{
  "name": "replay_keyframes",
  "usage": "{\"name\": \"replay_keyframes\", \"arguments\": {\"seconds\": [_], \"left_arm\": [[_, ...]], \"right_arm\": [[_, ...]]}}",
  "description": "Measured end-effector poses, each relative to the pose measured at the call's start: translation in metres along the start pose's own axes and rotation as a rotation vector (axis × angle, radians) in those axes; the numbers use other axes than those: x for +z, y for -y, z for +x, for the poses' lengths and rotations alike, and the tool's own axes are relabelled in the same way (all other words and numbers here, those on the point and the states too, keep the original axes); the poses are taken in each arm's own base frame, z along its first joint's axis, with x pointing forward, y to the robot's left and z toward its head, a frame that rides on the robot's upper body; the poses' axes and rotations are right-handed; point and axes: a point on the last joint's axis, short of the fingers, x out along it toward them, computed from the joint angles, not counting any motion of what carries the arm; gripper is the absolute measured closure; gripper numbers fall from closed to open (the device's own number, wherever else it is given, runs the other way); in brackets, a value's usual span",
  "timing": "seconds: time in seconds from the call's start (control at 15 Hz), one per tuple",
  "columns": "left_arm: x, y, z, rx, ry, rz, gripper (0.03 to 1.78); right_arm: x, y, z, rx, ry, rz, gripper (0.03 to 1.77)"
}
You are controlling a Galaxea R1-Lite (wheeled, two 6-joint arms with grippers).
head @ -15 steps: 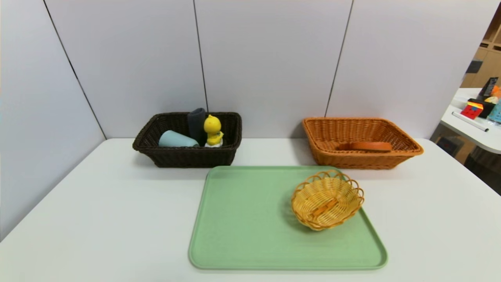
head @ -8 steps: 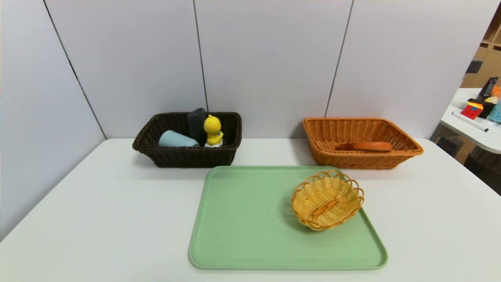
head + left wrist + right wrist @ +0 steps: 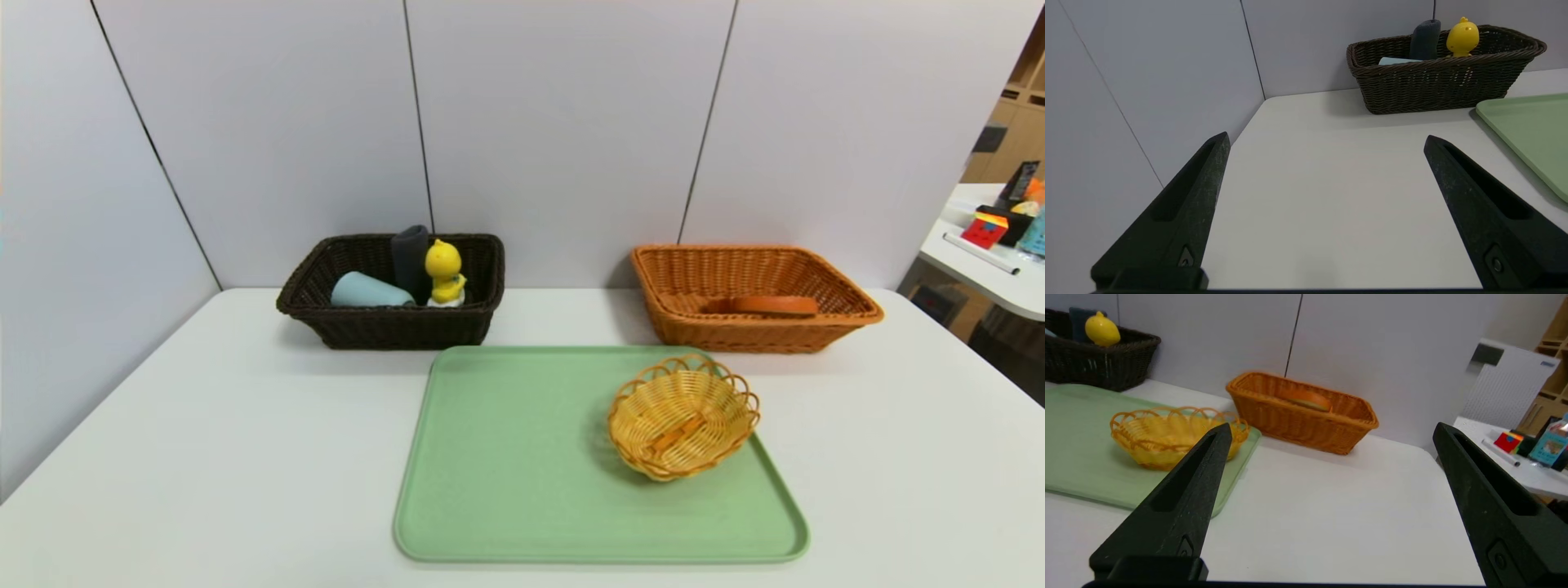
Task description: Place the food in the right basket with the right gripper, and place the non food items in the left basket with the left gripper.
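Well, the left tool [image 3: 1327, 136] hangs with its jaws spread wide and nothing between them, over the smooth, matte white counter [image 3: 245, 441]. Beyond its tips and off to its right stands the left basket [image 3: 392, 331], a long rectangle of dark brown wicker, tightly woven, with flared sides and a thick braided rim. Inside it are three non-food things. The blue-grey cup [image 3: 367, 291], smooth and tapered, lies on its side; the dark grey pouch [image 3: 411, 257], soft-looking fabric, stands upright, its top above the rim; beside it sits the glossy yellow duck [image 3: 445, 269], round-headed, on a white base.

The right tool [image 3: 1332, 430] also gapes wide, holding nothing, above the counter. Ahead of it, beyond its tips and a little to its left, is the right basket [image 3: 755, 339], rectangular and flared, in orange-tan wicker. The bread [image 3: 774, 306] rests inside, a thick slice with a smooth orange-brown crust and a curved edge, partly hidden by the basket's front wall in the right wrist view.

Left of the right tool lies the flat, pale green tray [image 3: 522, 465], with rounded corners and a low lip. On it sits a small yellow wicker bowl [image 3: 682, 420], its rim looped in scallops.
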Motion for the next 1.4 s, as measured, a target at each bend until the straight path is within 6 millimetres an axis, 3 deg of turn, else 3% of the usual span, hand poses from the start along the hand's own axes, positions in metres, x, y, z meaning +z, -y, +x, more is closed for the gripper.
{"name": "replay_keyframes", "arguments": {"seconds": [0.47, 0.73, 1.4], "left_arm": [[-0.028, 0.006, -0.002, -0.100, -0.218, -0.072, 0.12], [-0.029, 0.006, -0.002, -0.094, -0.233, -0.120, 0.12], [-0.029, 0.006, -0.002, -0.091, -0.234, -0.126, 0.12]], "right_arm": [[-0.028, -0.006, -0.004, 0.022, -0.275, 0.101, 0.10], [-0.028, -0.006, -0.004, -0.022, -0.278, 0.210, 0.10], [-0.028, -0.006, -0.004, -0.023, -0.277, 0.214, 0.10]]}}
